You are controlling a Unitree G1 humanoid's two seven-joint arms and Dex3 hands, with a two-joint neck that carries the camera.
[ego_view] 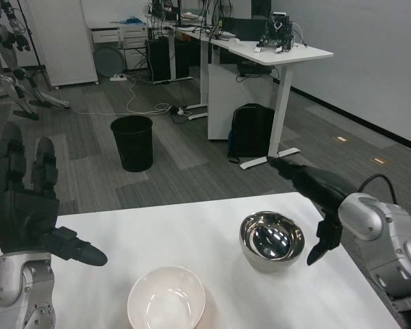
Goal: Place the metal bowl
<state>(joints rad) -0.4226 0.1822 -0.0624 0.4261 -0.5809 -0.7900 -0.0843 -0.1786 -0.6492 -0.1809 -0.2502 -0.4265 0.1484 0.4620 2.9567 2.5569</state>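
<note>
The metal bowl [272,239] stands upright on the white table [116,233], right of centre and near the far edge. My right hand [316,199] hovers just right of the bowl, fingers spread, one pointing forward and one hanging down beside the rim; it holds nothing. My left hand [27,205] is raised above the table's left side, palm away from me, fingers upright and apart, thumb sticking out to the right, empty.
A white bowl [166,299] sits on the table near the front, left of the metal bowl. Beyond the table are a black bin [132,142], a black backpack [252,130] and white desks [274,51] on the carpet.
</note>
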